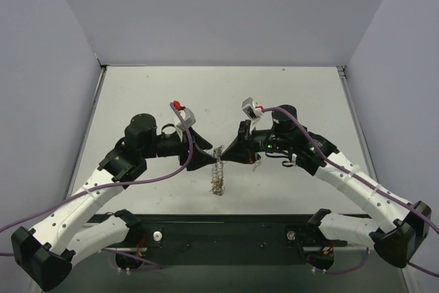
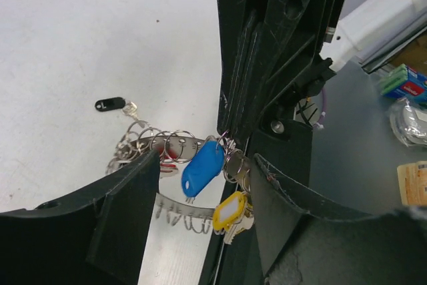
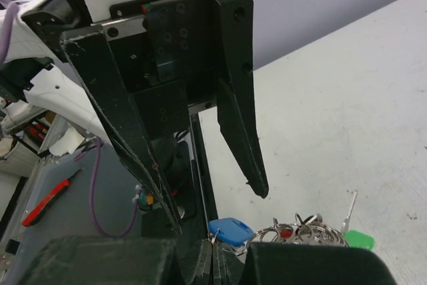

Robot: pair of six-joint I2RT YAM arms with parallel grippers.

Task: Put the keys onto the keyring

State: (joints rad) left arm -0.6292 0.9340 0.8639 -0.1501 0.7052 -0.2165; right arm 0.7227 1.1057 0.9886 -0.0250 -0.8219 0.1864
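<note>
1. Step in hand (my read): the R arm steadies the large silvery coil-rimmed metal keyring (image 1: 218, 175) while the L arm sets up a second pinch beside it.
2. To do it well: bring the L fingers onto bare ring wire, not onto a plastic tag. A tag would swivel and give no hold. Close slowly and square to the coil so it doesn't twist out of the R pinch. Keep both wrists level, since the ring's free part hangs and can swing.
3. Right gripper (image 3: 213, 251): jaws closed, tips pinching the keyring's top edge, right by the small metal key with the blue plastic tag (image 2: 203, 165).
4. Left gripper (image 2: 207, 158): jaws apart, one finger each side of the cluster. Can't see either pad touching metal yet.
5. Keyring position: between the two grippers at mid-table. In the top view it dangles below their meeting point. In the L wrist view its loops run from the L gripper's left-hand finger across the gap.
6. Keys: blue tag sits dead centre between the L jaws. The yellow-tagged key (image 2: 230, 210) is just below it, near the right-hand finger. A green tag (image 3: 360, 239) shows off to the side in the R wrist view.
7. A black-tagged key (image 2: 110, 104) lies on the white table (image 2: 73, 38), outside the jaws. Can't tell if it's threaded on.
8. Risk: the blue tag could get nipped instead of the wire.
</note>
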